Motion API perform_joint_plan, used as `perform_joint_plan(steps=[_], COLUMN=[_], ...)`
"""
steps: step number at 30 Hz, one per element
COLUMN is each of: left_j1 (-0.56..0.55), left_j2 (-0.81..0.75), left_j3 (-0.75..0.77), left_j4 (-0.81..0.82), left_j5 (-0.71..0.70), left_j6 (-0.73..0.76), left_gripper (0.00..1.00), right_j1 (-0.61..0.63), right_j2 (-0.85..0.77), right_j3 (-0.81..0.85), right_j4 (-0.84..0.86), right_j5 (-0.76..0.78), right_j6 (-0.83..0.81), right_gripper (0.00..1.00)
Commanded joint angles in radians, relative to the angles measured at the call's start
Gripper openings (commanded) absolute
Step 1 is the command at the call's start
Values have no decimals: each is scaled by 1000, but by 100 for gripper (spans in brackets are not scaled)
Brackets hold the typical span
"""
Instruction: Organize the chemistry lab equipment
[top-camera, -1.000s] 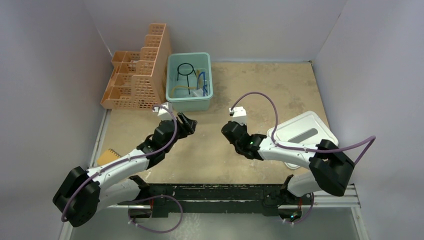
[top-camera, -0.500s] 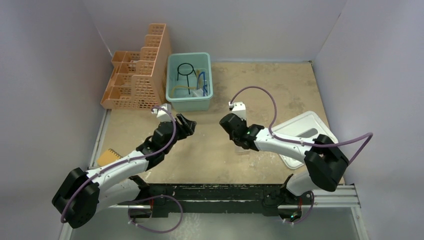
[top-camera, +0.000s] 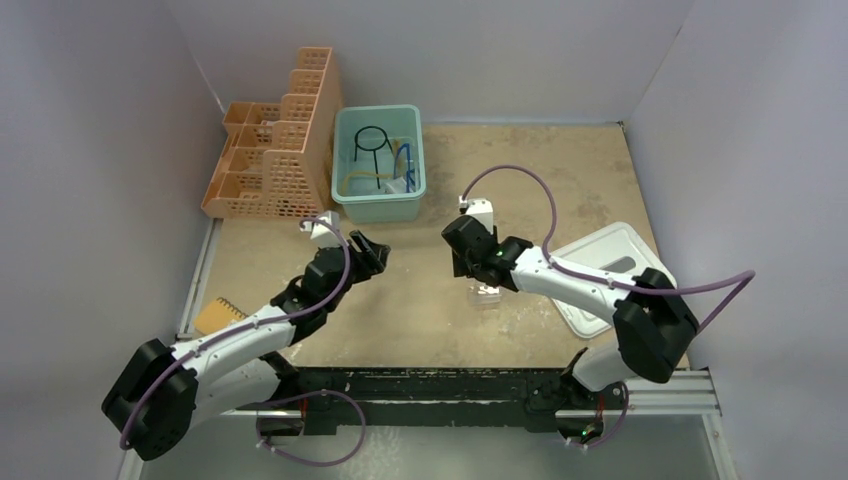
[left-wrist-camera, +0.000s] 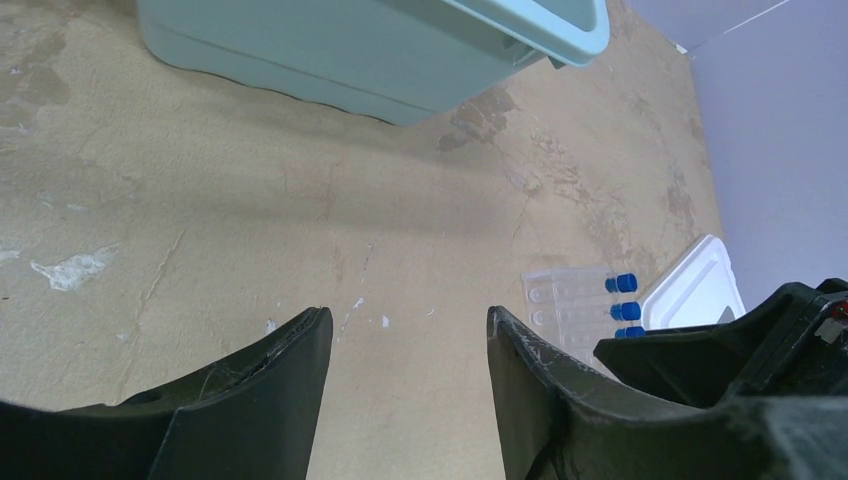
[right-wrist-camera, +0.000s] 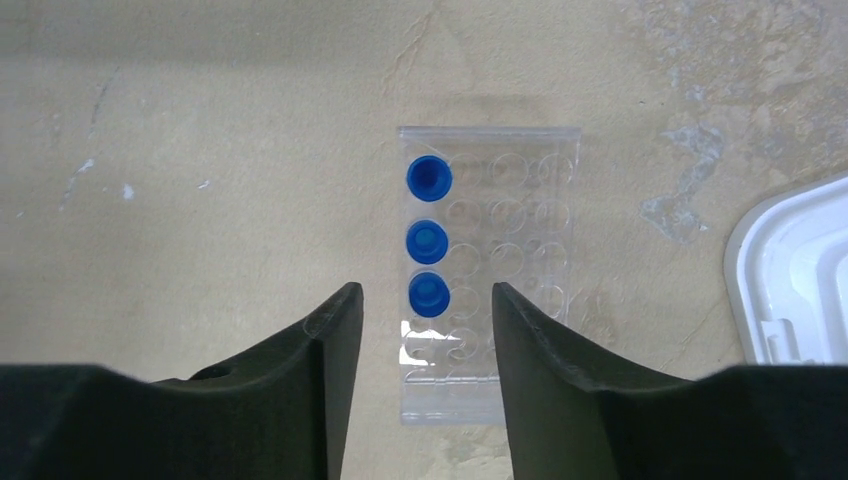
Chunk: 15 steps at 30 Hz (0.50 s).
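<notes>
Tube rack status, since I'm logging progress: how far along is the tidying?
Done: the black wire ring and amber hose lie in the teal bin. In hand: nothing. The right gripper hangs open over the clear tube rack, which holds three blue-capped tubes, and the left gripper is open over the table. Left: the rack stands out on the table beside the white lid.
</notes>
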<state>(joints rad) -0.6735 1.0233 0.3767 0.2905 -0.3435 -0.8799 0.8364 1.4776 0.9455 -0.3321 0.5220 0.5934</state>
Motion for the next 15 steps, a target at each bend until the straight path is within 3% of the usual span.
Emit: perform_joint_plan(steps=[1, 10, 15], left_j1=[10, 11, 22], left_j2=[-35, -55, -71], left_j3=[3, 95, 172], left_j4=[37, -84, -149], left_j5=[-35, -62, -52], left_j6=[-3, 48, 39], left_gripper=[57, 61, 83], right_j1=[-14, -163, -400], right_j2=[-73, -147, -133], right_j3=[71, 209, 258], right_j4=[-38, -147, -303], right_j5=[-53, -98, -69], right_j6=[-10, -14, 72], right_gripper=[55, 60, 59])
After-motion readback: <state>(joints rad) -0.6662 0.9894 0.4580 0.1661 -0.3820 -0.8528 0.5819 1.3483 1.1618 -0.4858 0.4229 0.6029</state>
